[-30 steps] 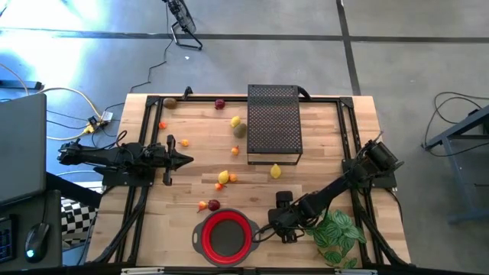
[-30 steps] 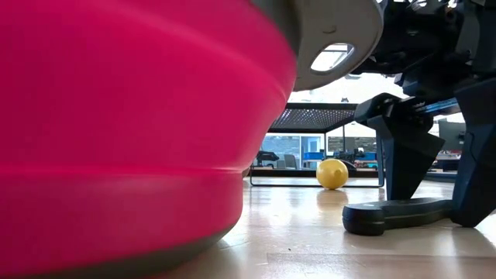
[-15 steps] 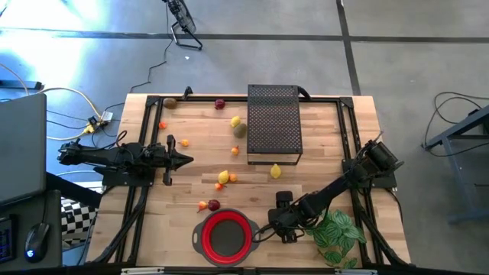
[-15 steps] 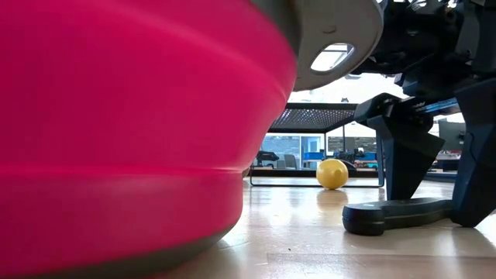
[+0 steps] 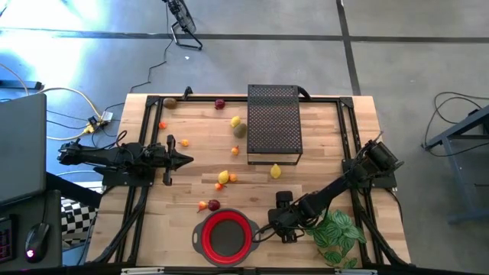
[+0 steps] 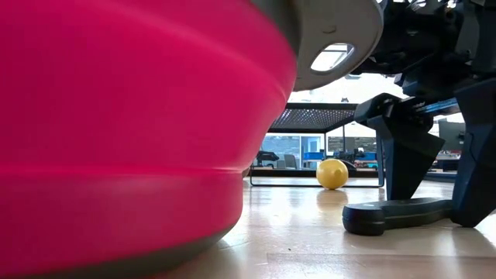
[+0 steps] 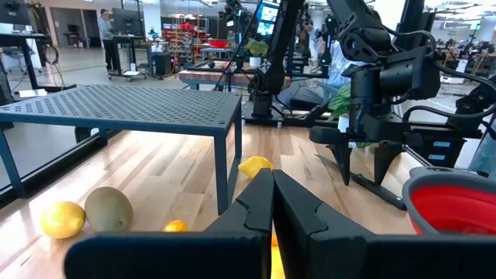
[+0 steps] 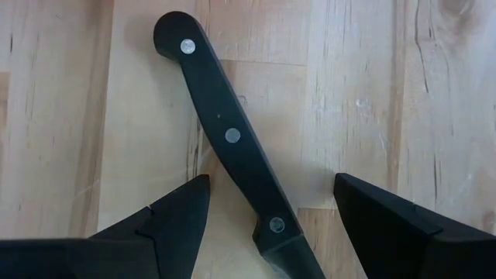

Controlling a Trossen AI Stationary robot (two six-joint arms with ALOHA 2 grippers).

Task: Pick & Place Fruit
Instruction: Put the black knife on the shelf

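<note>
- Right claw (image 5: pixel 281 229) is hanging low over the surface (image 5: pixel 321 160), just right of the red bowl (image 5: pixel 225 235), fingers spread wide with nothing gripped.
- Right wrist view: a dark-handled knife (image 8: pixel 229 151) is lying between its fingers (image 8: pixel 167 217), touching neither; three rivets are showing, and the handle's long axis is running diagonally across the wood grain.
- The fruit (image 5: pixel 223 177) is sitting well apart from the right claw, scattered over the surface's left and middle.
- Count in the high view: about thirteen pieces. Three yellow, one greenish, one brownish, two dark red, roughly six small orange.
- One yellow piece (image 5: pixel 275 172) is lying at the front edge of the black perforated stand (image 5: pixel 273 122).
- Fruits are roundish to oval, several pointing in various directions.
- Left claw (image 5: pixel 186 160) is sitting closed and empty, parked on the left side, pointing toward the centre.
- One leafy plant (image 5: pixel 338 233) is lying beside the right arm.
</note>
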